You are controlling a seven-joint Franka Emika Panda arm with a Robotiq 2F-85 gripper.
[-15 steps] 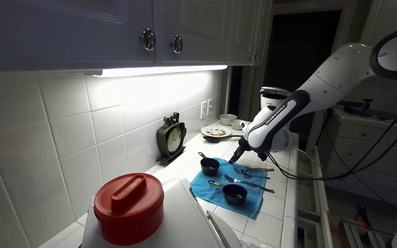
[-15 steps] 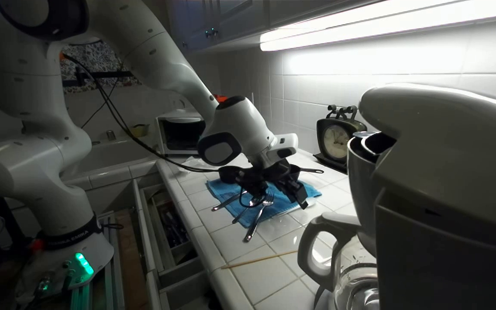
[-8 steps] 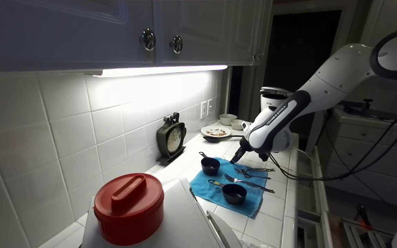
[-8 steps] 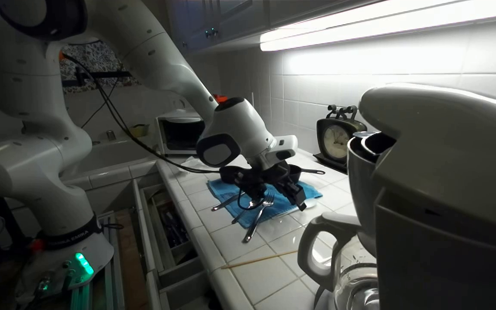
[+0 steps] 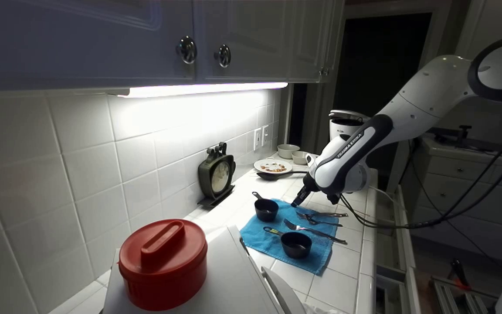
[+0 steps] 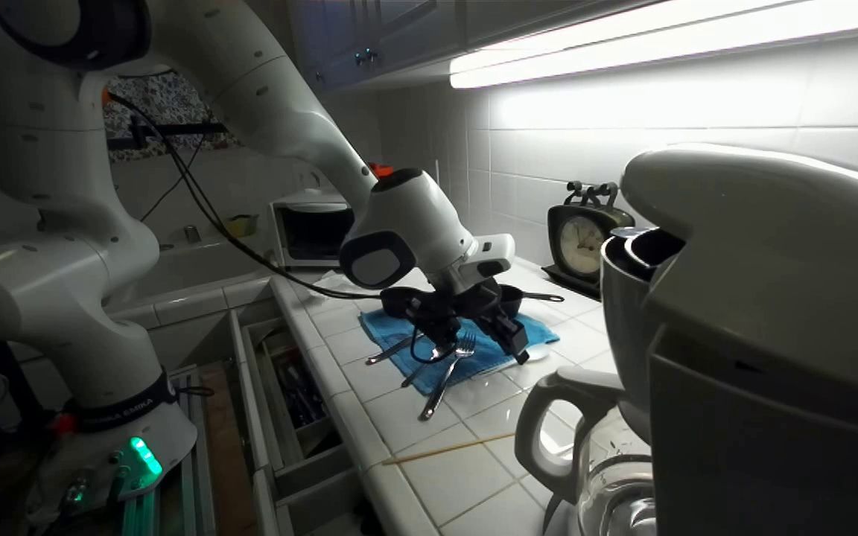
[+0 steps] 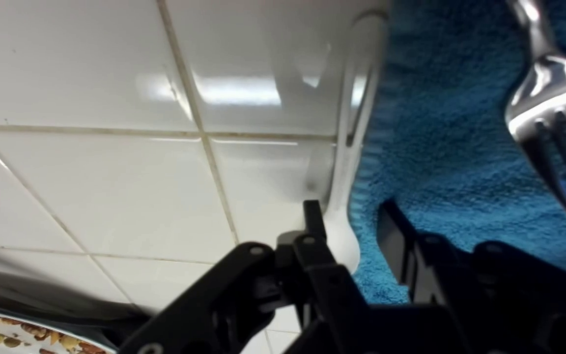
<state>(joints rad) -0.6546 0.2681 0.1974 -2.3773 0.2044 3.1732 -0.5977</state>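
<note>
Slightly shifted, the tool (image 7: 352, 225), unclenched, straddles a smooth white spoon (image 7: 345, 172) beside fuzzy blue cloth (image 7: 440, 152).

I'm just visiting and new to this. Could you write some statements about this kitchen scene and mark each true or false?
1. In the wrist view, a white spoon shows between both sides of the pincer. True.
2. The pincer is shut tight. False: it stands open.
3. Two black cups rest on the blue towel. True.
4. Nothing else lies on that towel. False: a metal fork does too.
5. The red tub has its lid on. True.
</note>
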